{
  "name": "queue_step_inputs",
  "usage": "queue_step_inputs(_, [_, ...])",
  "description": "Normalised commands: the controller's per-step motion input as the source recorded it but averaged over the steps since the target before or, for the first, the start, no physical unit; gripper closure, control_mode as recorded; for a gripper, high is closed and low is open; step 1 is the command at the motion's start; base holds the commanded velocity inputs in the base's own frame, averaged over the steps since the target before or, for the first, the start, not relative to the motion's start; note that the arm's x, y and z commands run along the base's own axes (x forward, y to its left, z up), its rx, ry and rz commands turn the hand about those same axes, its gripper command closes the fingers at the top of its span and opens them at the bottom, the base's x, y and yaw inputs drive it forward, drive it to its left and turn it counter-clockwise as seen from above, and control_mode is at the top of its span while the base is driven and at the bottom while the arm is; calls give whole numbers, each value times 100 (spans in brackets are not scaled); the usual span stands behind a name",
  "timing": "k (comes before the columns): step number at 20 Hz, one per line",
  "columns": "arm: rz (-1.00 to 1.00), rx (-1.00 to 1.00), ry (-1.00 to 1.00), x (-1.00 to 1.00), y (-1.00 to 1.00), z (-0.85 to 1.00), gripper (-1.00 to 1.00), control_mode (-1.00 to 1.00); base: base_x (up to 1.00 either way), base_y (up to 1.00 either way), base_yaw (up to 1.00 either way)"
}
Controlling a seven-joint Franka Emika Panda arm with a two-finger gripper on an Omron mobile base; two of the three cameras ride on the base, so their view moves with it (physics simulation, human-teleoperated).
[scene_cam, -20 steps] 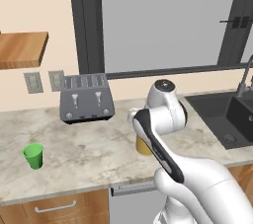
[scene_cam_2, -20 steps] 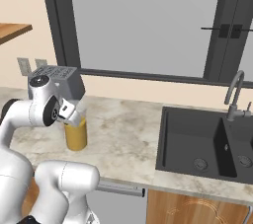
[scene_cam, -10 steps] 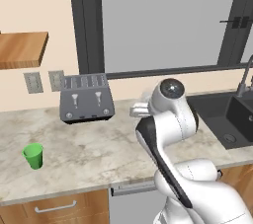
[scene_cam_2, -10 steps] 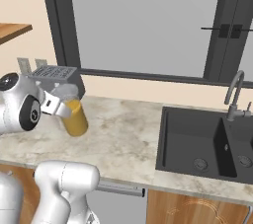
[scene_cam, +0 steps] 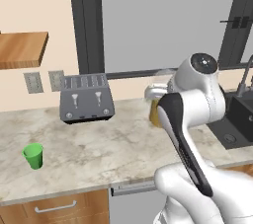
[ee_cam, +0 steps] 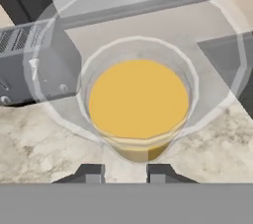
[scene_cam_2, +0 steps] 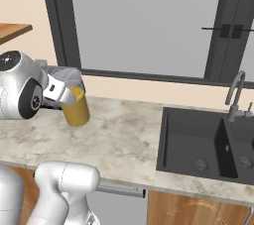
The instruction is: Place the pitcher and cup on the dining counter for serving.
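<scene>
**Pitcher's up off the counter, cup waiting its turn**

Left base view: the green cup (scene_cam: 33,155) sits alone on the marble counter (scene_cam: 99,144), well apart from the toaster (scene_cam: 87,103) behind it. The arm blocks most of the pitcher (scene_cam: 157,100), which peeks out just left of the wrist.

Right base view: much clearer. The gripper (scene_cam_2: 68,98) has narrow jaws pinched on the pitcher (scene_cam_2: 76,106) near its top. The pitcher is tilted and looks lifted off the counter, with the sink (scene_cam_2: 208,142) well off to the side.

Hand view: looking straight down into the pitcher (ee_cam: 139,100), juice filling a good part of it, the fingertips (ee_cam: 91,172) at the near rim.

My take: that's clear, smooth plastic with sloshing liquid, so probably heavy-ish and slippery, and a handle grip lets it swing. I'd carry it slow and level. The cup should be light and easy; grab its wall near the rim.
</scene>
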Motion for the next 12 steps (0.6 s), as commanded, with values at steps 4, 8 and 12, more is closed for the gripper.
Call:
queue_step_inputs(4, [0,1,1,0,-3,0,100,-100,0,0,0])
queue_step_inputs(8, [0,0,0,0,0,0,100,100,-40,0,0])
queue_step_inputs(12, [0,0,0,0,0,0,100,100,-90,-1,21])
